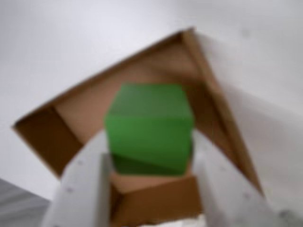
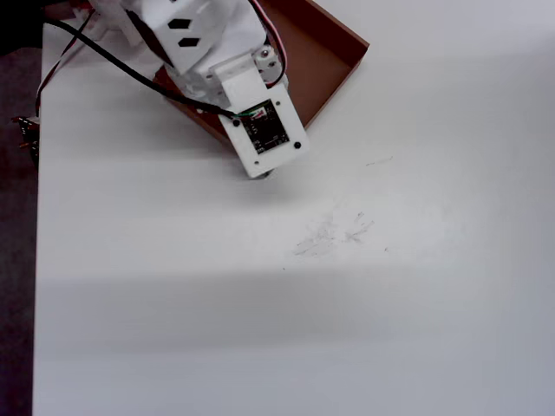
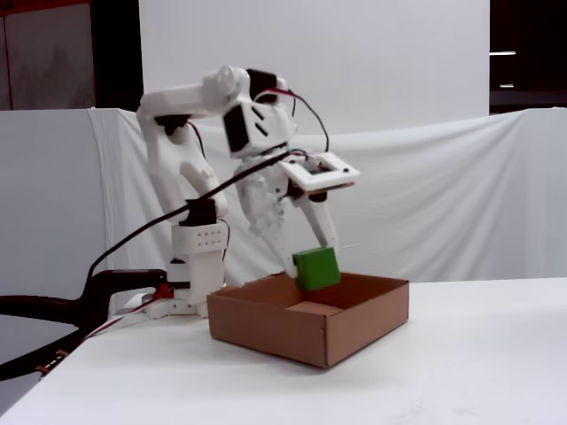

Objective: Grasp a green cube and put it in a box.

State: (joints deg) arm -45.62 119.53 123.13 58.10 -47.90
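Observation:
In the wrist view the green cube point(image 1: 149, 127) sits between my two white fingers point(image 1: 85, 184), with the brown floor and walls of the box point(image 1: 42, 137) beneath it. My gripper point(image 1: 149, 144) is shut on the cube. In the fixed view the gripper point(image 3: 310, 257) holds the slightly tilted cube point(image 3: 316, 268) just above the open box point(image 3: 283, 332), over its middle. In the overhead view the arm's wrist plate covers the cube and much of the box point(image 2: 338, 52), which lies at the table's far edge.
The arm's base point(image 3: 195, 266) stands behind the box at the left in the fixed view. Black cables point(image 3: 53, 310) trail off the table's left edge. Faint scuff marks point(image 2: 334, 232) show on the white table in the overhead view.

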